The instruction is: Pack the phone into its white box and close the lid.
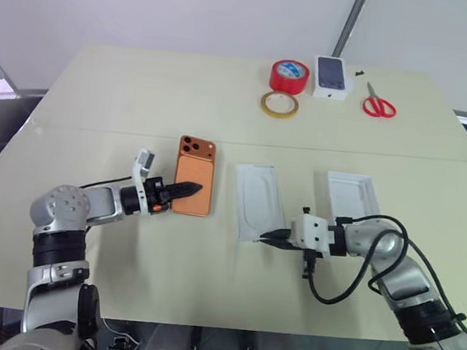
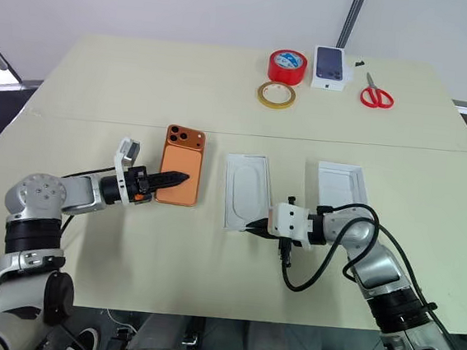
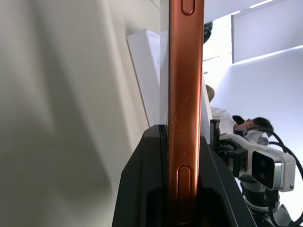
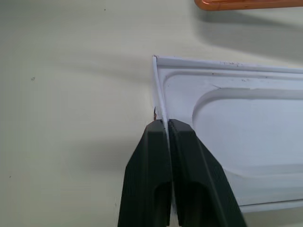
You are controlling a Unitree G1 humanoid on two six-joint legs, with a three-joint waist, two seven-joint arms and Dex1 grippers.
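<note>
Left gripper (image 1: 189, 191) was clamped on the phone (image 1: 193, 185), fingers pinching its edge, phone sitting at the table's left-centre. Right gripper (image 4: 165, 130) was pinched tight on the near wall of the white box (image 1: 257, 200), which sat just right of the phone with a white insert in it. The lid (image 1: 351, 195) lay open-side up further right. Judgement: early stage; phone not packed, lid not on.
</note>
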